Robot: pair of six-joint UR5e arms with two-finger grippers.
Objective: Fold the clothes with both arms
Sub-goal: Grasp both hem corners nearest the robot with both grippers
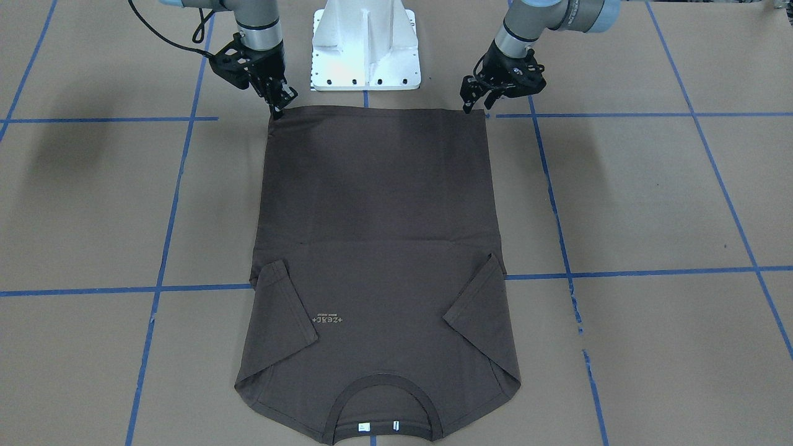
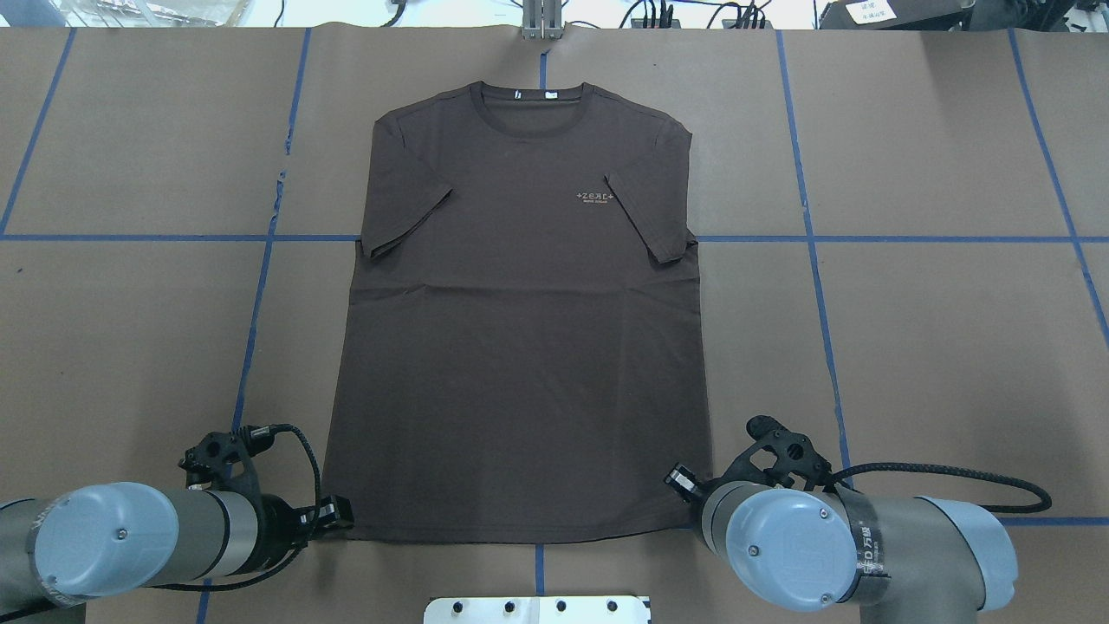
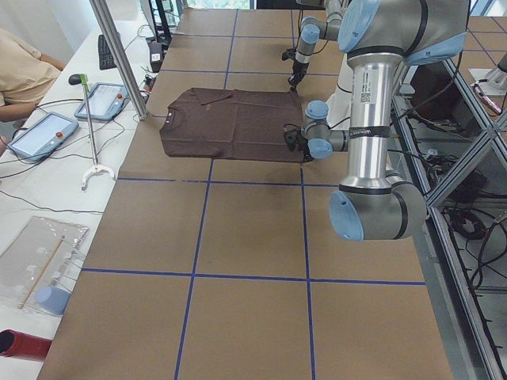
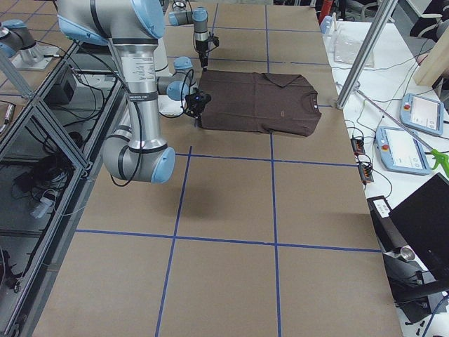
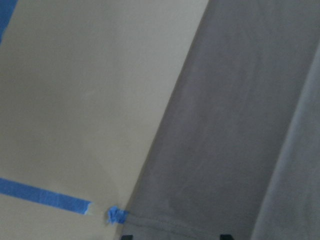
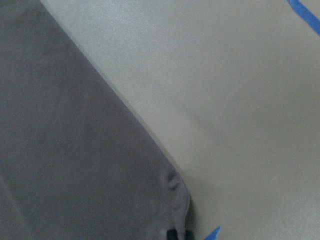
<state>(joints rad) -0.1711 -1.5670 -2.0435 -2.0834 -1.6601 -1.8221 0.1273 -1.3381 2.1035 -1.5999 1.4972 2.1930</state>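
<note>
Ribbed round collar [image 1: 381, 396] of the dark brown short-sleeved T-shirt [image 1: 378, 204] sits closest to the front-facing camera. That garment lies flat, chest up, sleeves folded inward, on the brown paper-covered desk [image 1: 650, 204], its hem just before the white metal pedestal base [image 1: 365, 43]. Beside the base, the black two-finger right hand [image 1: 277, 106] pinches one hem corner; its wrist view shows the pucker. Across the base, the left hand [image 1: 474, 105] is spread, straddling the hem, which its wrist view makes clear. Overhead, the silver-grey arms [image 2: 130, 542] largely hide both.
</note>
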